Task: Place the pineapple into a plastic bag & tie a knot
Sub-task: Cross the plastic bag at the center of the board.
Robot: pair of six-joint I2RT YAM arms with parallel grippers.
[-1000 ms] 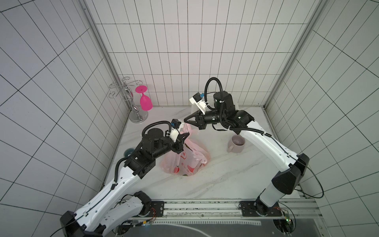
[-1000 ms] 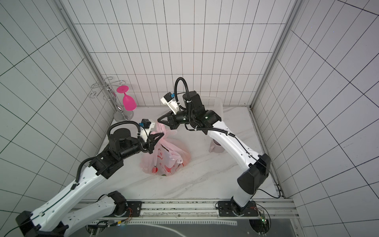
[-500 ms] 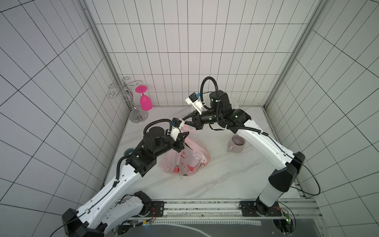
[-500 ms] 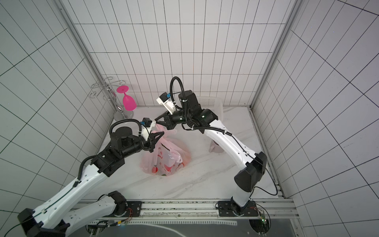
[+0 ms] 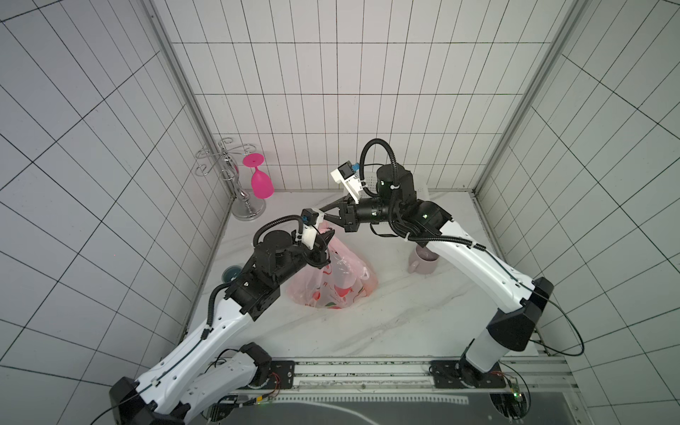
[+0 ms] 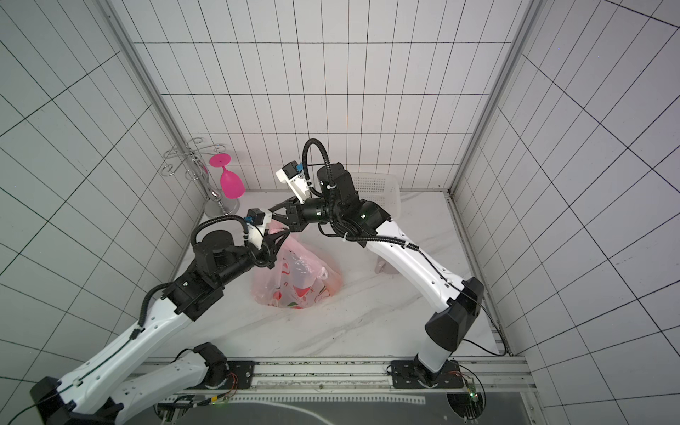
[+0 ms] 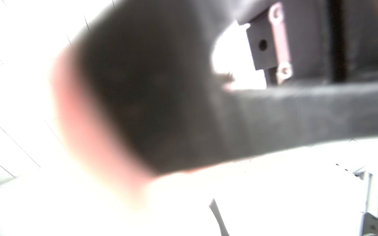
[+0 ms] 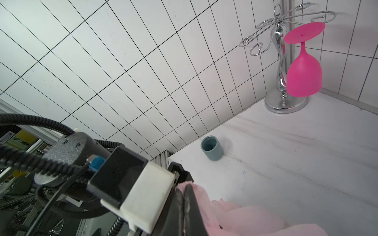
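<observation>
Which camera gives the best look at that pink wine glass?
The right wrist view: the pink wine glass is close and sharp, hanging upside down from the chrome rack. In both top views it is whole but small. The left wrist view is a blur and shows none of it.

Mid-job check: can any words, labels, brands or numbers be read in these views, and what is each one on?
Nothing reads with certainty.
Red printed characters on the plastic bag, among its fruit prints, in both top views: too small to read.
Dark marks on a white label beyond the table, in the right wrist view: too blurred to read.
Left wrist view: blurred and overexposed, no text shows.
</observation>
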